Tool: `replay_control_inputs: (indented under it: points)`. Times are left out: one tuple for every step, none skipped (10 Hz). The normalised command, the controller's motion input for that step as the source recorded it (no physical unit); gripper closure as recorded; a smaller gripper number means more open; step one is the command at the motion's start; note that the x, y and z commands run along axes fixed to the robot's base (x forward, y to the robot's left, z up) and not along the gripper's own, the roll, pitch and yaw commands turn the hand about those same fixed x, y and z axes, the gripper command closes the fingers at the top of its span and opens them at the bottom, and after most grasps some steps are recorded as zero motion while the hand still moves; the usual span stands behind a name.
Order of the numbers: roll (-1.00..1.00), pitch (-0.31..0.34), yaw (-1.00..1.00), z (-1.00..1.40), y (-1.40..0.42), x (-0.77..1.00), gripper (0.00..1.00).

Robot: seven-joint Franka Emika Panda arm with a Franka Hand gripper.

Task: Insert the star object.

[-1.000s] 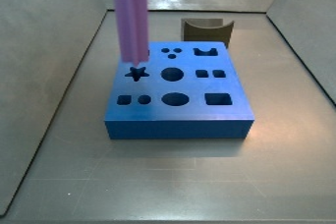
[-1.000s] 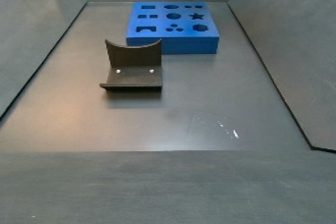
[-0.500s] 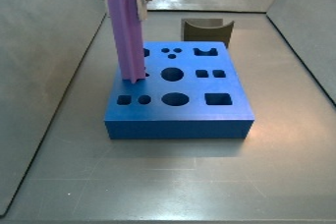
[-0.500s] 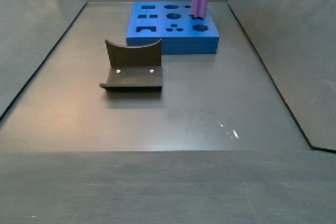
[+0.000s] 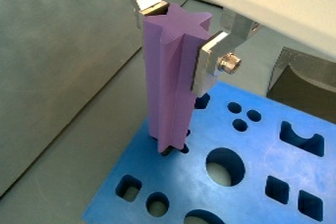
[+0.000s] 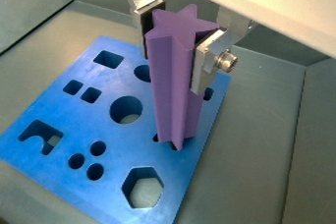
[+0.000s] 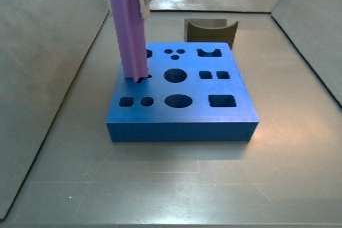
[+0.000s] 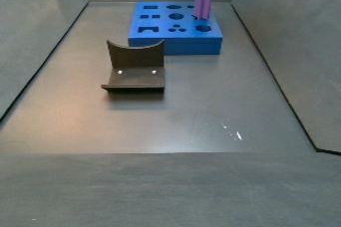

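The long lilac star-profile rod [image 7: 131, 34] stands upright with its lower end just over a hole of the blue block with shaped holes [image 7: 183, 102], which rests on the grey table [image 8: 173, 131]. The two-finger gripper [image 5: 179, 33] sits at the rod's top, a finger on either side. The dark brown curved piece [image 8: 135, 69] lies on the table well apart from the block.
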Motion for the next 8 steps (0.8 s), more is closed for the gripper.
replay_control_inputs:
  points:
    - [0.09, -0.163, 0.00, -0.51, 0.05, 0.10, 1.00]
    - [0.09, -0.179, 0.00, -0.55, 0.01, 0.14, 1.00]
    - [0.05, -0.201, -0.14, -0.57, 0.00, 0.10, 1.00]
    - [0.00, -0.276, -0.19, -0.60, 0.00, 0.00, 1.00]
    - [-0.05, -0.326, -0.05, -0.57, -0.02, -0.02, 1.00]
    - [-0.04, -0.280, 0.00, -0.43, -0.13, -0.12, 1.00]
    - [-0.04, -0.210, 0.00, -0.29, -0.10, -0.09, 1.00]
    - [0.00, -0.167, 0.01, -0.24, -0.11, -0.06, 1.00]
